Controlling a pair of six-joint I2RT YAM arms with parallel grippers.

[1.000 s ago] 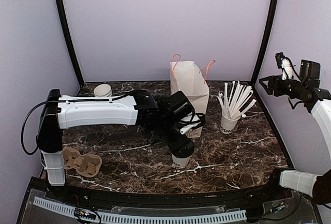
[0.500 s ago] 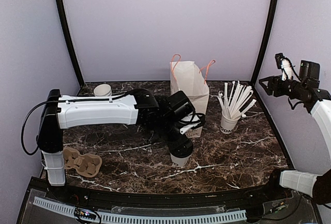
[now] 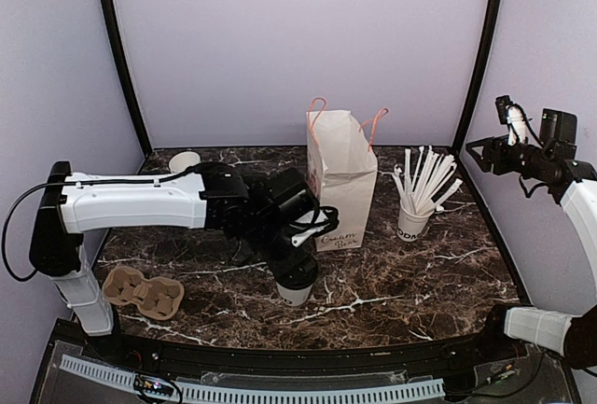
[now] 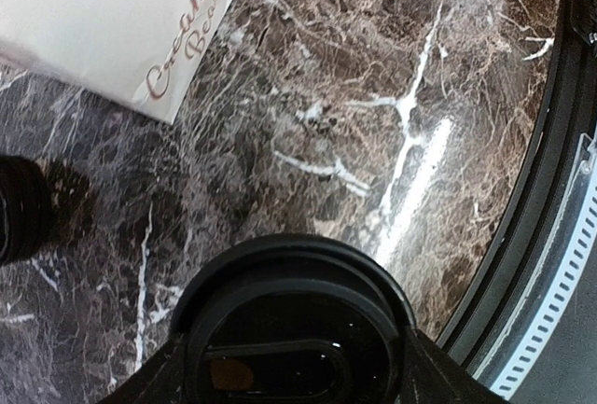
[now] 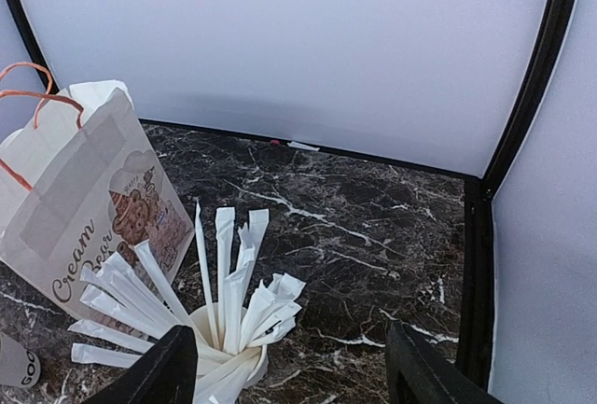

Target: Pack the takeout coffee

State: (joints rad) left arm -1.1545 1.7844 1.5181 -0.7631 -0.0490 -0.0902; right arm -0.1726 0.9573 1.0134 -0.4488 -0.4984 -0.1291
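From above, my left tool (image 3: pixel 297 271) is clamped on the coffee (image 3: pixel 295 295) near the middle of the counter's (image 3: pixel 420 283) front edge, just before the bag (image 3: pixel 343 180). I judge this the carry step: next, carry on left, away from the tall bag, then set down. The straw cup (image 3: pixel 410 222) stands toward the right edge and the carrier (image 3: pixel 142 292) front-left, both clear.

Left wrist: the lid (image 4: pixel 294 329) sits between my fingers (image 4: pixel 149 390); lifted or not, I cannot tell.

Right wrist: the right tool (image 5: pixel 298 376) gapes empty.
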